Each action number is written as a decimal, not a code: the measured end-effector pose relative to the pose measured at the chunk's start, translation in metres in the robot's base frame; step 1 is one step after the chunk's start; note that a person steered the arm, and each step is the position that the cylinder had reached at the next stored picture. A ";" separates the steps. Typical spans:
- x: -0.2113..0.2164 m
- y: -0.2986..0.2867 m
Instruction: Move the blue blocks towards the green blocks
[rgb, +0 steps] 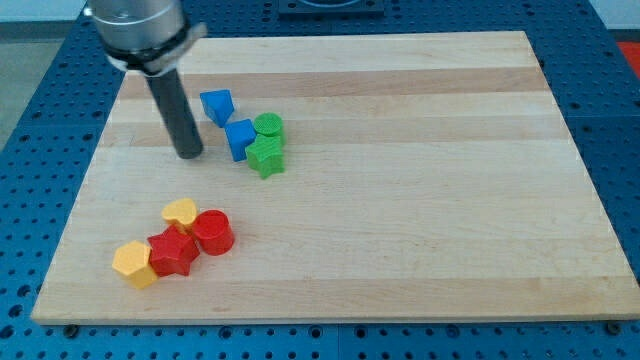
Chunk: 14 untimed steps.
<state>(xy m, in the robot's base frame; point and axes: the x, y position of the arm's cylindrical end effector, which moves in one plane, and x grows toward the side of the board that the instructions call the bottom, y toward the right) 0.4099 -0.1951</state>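
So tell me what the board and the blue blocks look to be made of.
The board looks like pale wood: lengthwise grain, glued strips, matt finish. The blue blocks are evenly coloured with a slight sheen, probably plastic or painted wood; I cannot tell which.

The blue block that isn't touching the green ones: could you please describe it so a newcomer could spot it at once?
On the wooden board, find the blue-and-green cluster in the upper left part of the view, just right of my tip. The angular blue block is the cluster's topmost, leftmost piece. Unlike the other blue block, it touches neither the green cylinder nor the green star-shaped block.
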 end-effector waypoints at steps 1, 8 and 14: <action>-0.048 -0.013; -0.128 0.024; -0.085 0.060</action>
<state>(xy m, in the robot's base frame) 0.3254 -0.1353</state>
